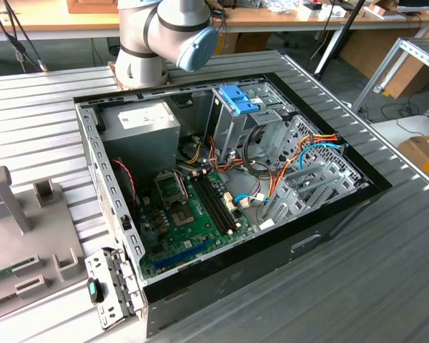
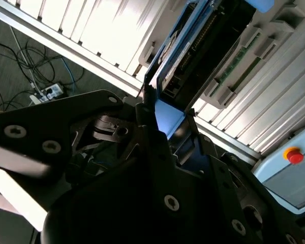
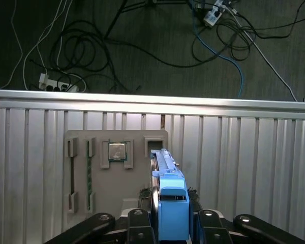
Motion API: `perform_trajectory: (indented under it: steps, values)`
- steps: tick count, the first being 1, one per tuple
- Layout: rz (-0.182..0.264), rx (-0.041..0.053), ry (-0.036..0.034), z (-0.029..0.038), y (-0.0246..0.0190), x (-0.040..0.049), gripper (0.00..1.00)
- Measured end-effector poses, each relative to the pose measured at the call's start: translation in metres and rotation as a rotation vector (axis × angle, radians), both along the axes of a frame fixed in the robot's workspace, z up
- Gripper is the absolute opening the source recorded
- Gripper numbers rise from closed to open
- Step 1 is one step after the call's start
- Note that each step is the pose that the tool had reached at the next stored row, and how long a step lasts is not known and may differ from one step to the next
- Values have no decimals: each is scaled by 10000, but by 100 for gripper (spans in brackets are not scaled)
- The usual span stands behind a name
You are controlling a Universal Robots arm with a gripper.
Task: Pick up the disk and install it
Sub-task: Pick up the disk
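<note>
Dark grey flat disk with blue plastic rails was held on edge, clamped in the black gripper, over the grey holder plate on the ribbed metal table.

Cable tangle beside drive cage

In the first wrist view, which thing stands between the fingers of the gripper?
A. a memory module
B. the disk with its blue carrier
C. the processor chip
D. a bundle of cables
B: in the first wrist view the gripper has its fingers closed on either side of the disk with its blue carrier, while the processor chip lies apart in the grey fixture.
</note>
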State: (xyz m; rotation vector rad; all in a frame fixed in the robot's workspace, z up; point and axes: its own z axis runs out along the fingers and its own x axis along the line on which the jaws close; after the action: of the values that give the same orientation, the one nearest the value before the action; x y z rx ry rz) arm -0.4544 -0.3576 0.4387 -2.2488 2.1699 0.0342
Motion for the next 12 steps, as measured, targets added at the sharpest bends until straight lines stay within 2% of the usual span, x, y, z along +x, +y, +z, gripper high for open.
perform_trajectory:
  steps: [4,5,12]
  values:
    - [0,0,-1,169,0,0,36]
    - [0,0,0,186,0,0,36]
    - [0,0,-1,199,0,0,36]
